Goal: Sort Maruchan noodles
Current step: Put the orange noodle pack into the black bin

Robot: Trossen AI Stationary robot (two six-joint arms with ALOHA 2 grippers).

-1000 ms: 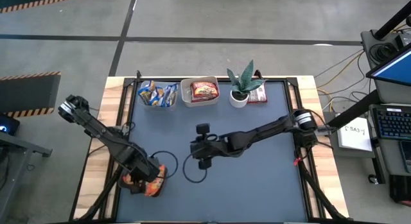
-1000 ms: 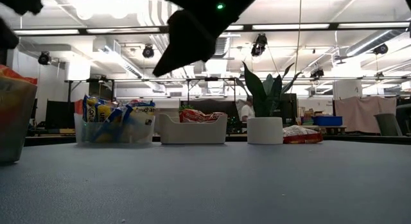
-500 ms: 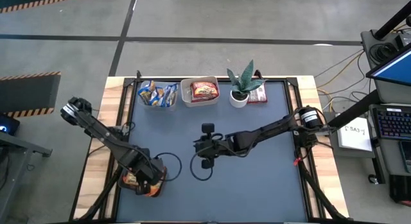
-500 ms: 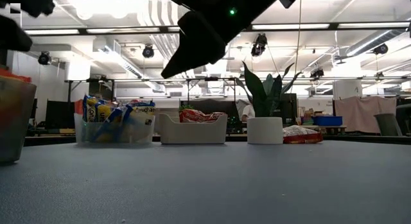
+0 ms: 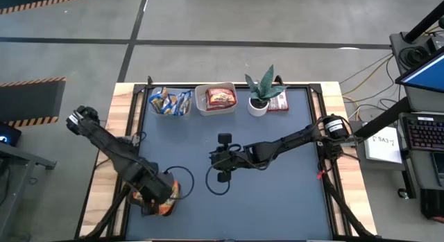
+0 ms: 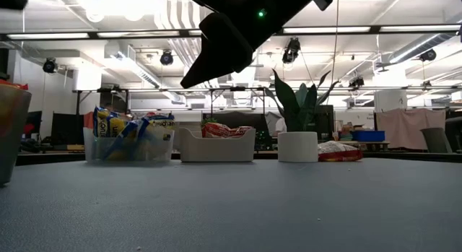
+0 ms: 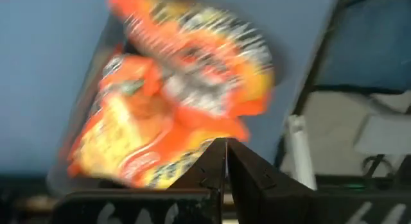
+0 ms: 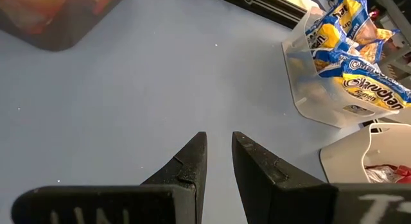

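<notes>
Orange-yellow Maruchan packets (image 7: pixel 180 102) lie piled in a clear tub (image 5: pixel 161 202) at the table's near left; that tub shows at the left edge of the low view (image 6: pixel 13 136). My left gripper (image 7: pixel 226 146) sits over the tub (image 5: pixel 158 197), shut. Blue-yellow packets fill a clear tub (image 5: pixel 170 102) at the far edge, and red-and-white ones lie in the white tub (image 5: pixel 218 98) beside it. One red packet (image 5: pixel 279 102) lies beside the plant pot. My right gripper (image 5: pixel 211 159) hangs above mid-table (image 6: pixel 195 75), pointing left, narrowly open and holding nothing (image 8: pixel 218 137). My left gripper comes from above, slanting down, with its fingertips closed together over the tub. The fingertips hide the exact spot, so I cannot tell whether they pinch the clear wall or a packet's edge, or nothing at all. The tub stands on the table.
A potted plant (image 5: pixel 260 96) stands at the far edge, right of the white tub (image 6: pixel 216 145). The grey pad (image 5: pixel 277 193) is bare across its middle and right. Black frame rails run along the table's sides. A workshop room shows beyond the far edge.
My left gripper has moved toward the table's near-left corner, still shut, and the tub of orange packets has slid along the table with it, going farther left in the low view. My right gripper has shifted slightly toward the right.
</notes>
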